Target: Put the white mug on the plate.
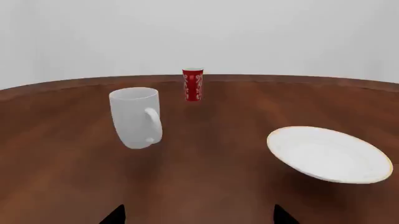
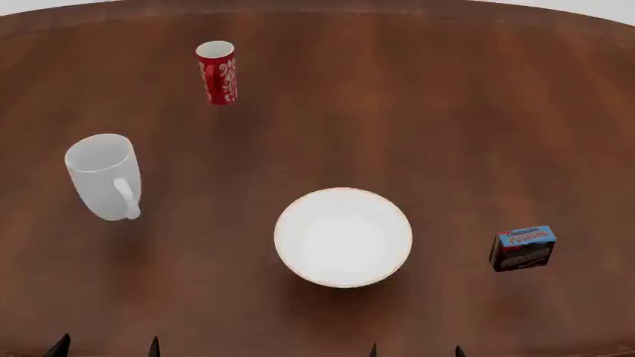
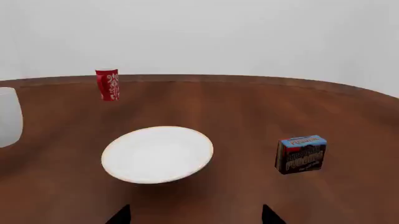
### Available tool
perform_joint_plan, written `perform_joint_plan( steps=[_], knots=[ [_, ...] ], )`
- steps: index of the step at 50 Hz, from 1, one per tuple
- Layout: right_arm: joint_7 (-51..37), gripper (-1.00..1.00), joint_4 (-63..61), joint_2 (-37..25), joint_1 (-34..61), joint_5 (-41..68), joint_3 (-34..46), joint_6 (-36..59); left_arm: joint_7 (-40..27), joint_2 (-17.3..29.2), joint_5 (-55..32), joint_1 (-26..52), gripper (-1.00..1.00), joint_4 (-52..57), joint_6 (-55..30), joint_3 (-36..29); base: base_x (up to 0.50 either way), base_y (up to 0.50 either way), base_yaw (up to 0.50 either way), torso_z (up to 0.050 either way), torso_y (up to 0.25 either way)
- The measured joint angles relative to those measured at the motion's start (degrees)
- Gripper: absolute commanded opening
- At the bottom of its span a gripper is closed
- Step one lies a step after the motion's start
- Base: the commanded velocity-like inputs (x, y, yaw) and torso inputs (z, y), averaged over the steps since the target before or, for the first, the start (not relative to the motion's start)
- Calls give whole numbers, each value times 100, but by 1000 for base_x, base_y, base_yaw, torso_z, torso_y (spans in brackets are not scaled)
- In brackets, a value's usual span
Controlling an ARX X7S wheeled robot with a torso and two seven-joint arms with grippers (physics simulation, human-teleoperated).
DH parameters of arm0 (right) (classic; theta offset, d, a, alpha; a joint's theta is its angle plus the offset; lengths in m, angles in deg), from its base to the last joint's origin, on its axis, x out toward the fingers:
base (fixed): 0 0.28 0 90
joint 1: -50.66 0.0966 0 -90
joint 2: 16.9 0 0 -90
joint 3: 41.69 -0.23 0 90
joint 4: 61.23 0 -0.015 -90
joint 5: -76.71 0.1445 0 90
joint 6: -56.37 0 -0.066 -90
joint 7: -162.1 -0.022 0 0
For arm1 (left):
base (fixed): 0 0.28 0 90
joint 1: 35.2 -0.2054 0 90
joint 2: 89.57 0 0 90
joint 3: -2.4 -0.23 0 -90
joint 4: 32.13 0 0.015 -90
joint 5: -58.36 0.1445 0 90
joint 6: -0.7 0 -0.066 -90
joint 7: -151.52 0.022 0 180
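One upright white mug (image 2: 102, 177), handle nearside.

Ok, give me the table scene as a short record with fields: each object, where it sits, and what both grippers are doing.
surface: brown wooden table
white mug: upright, on the robot's left, handle toward the robot, nothing holding it
plate: empty, near centre, apart from the mug
red mug: upright, farther back, beyond the white mug
small box: on the robot's right, apart from the plate
left gripper: only finger tips in view, spread apart, holding nothing
right gripper: the same, facing the plate
task state: mug not yet on plate
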Motion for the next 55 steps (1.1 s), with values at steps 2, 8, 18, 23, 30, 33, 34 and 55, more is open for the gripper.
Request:
perform_joint_plan(
  steps=[2, 8, 18, 23, 30, 33, 34, 55],
  knots=[
    [-81, 100, -74, -80, -75, -74, 81, 6, -80, 52, -73, -75, 100, 73, -74, -80, 0, 0, 0, 0, 0],
    [-120, 100, -65, -101, -48, 31, 106, 26, -108, 86, -108, -67, 100, 104, -61, -113, 0, 0, 0, 0, 0],
    [-256, 100, -110, -208, -46, 192, 205, 75, -243, 196, -190, -82, 100, 166, -45, -247, 0, 0, 0, 0, 0],
    [-340, 100, -161, -260, -52, 242, 255, 103, -309, 251, -235, -86, 100, 175, -30, -309, 0, 0, 0, 0, 0],
    [-462, 100, -251, -321, -55, 295, 313, 129, -393, 324, -295, -83, 100, 192, -23, -381, 0, 0, 0, 0, 0],
    [-513, 100, -284, -346, -56, 306, 342, 142, -423, 353, -320, -79, 100, 193, -16, -409, 0, 0, 0, 0, 0],
    [-529, 100, -295, -355, -56, 306, 354, 148, -435, 361, -328, -77, 100, 188, -9, -417, 0, 0, 0, 0, 0],
    [-735, 100, -377, -496, -65, 401, 571, 204, -617, 517, -474, -70, 100, 193, 38, -579, 0, 167, 0, 0, 0]
  ],
)
